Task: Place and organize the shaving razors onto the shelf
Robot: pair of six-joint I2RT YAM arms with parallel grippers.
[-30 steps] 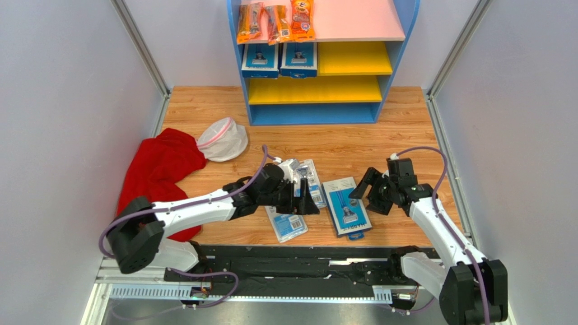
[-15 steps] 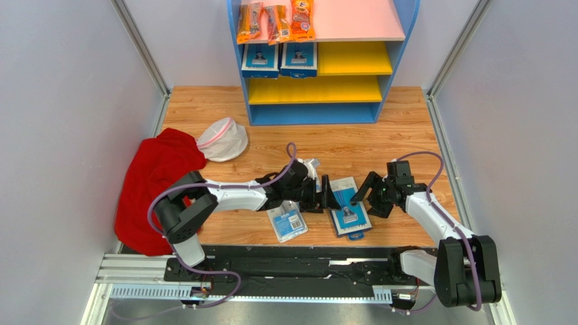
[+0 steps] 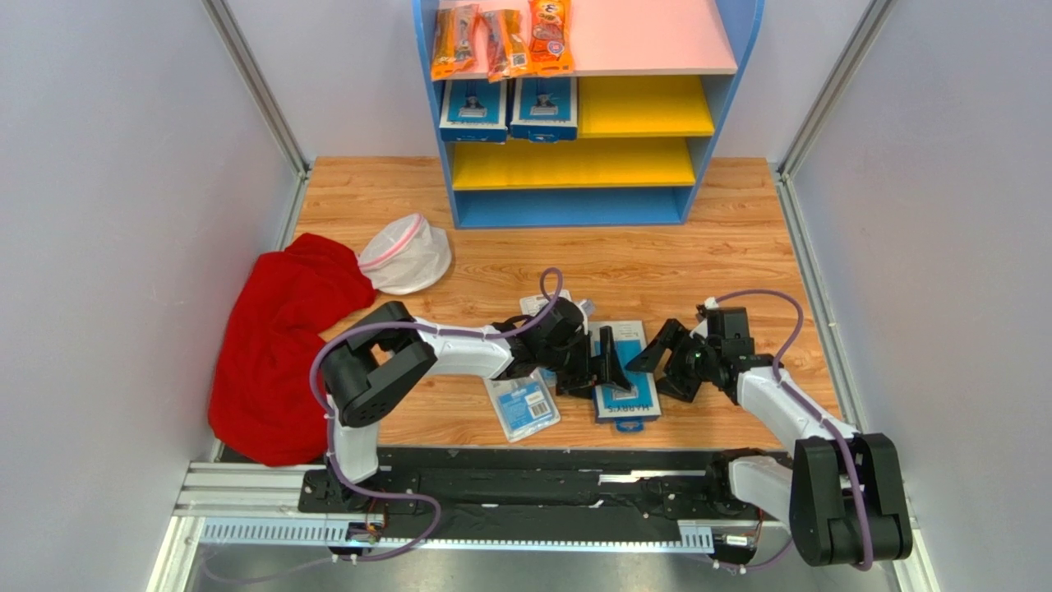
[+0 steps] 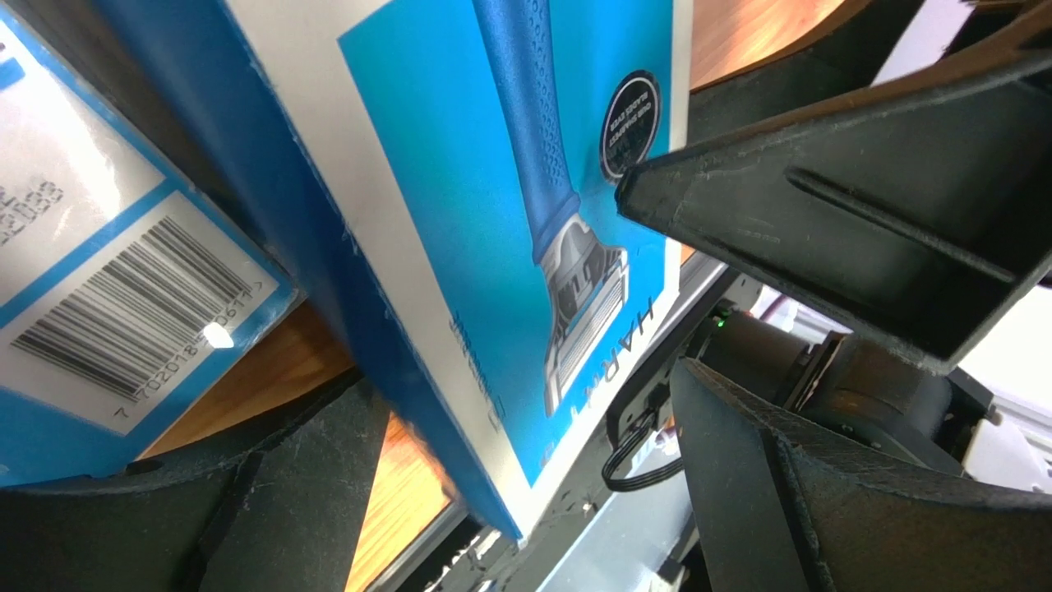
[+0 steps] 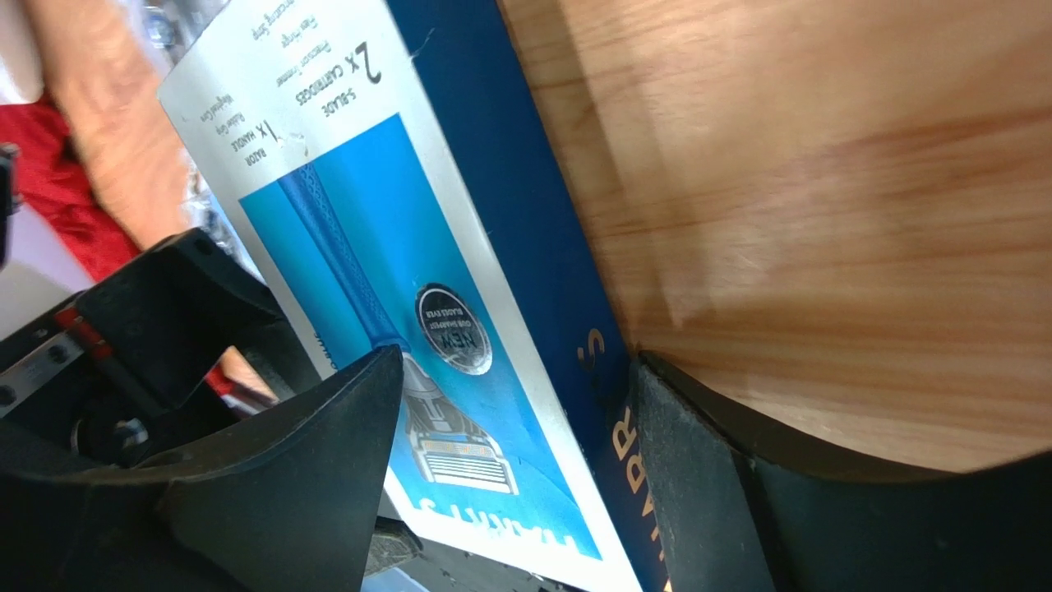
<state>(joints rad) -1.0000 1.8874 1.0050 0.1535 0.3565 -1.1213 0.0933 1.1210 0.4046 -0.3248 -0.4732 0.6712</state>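
Note:
A large blue razor pack (image 3: 626, 392) lies on the wooden table between my two grippers. My left gripper (image 3: 599, 364) is open at the pack's left side, with one finger over its face; the left wrist view shows the pack (image 4: 519, 222) between the spread fingers of that gripper (image 4: 519, 382). My right gripper (image 3: 661, 358) is open at the pack's right edge, and its wrist view shows the pack (image 5: 408, 284) between its wide jaws (image 5: 513, 370). A smaller pale pack (image 3: 521, 405) lies to the left, another (image 3: 543, 306) partly under my left arm. Two blue packs (image 3: 475, 109) (image 3: 545, 107) stand on the shelf's (image 3: 580, 207) upper yellow board.
Orange snack packets (image 3: 500, 37) lie on the shelf's pink top board. A red cloth (image 3: 290, 333) and a white mesh bag (image 3: 405, 253) lie at the left of the table. The black base rail (image 3: 531, 475) runs along the near edge.
My left arm has reached right, from the small packs to the large blue pack. My right gripper has moved in to the pack's right edge. The pack has turned a little straighter.

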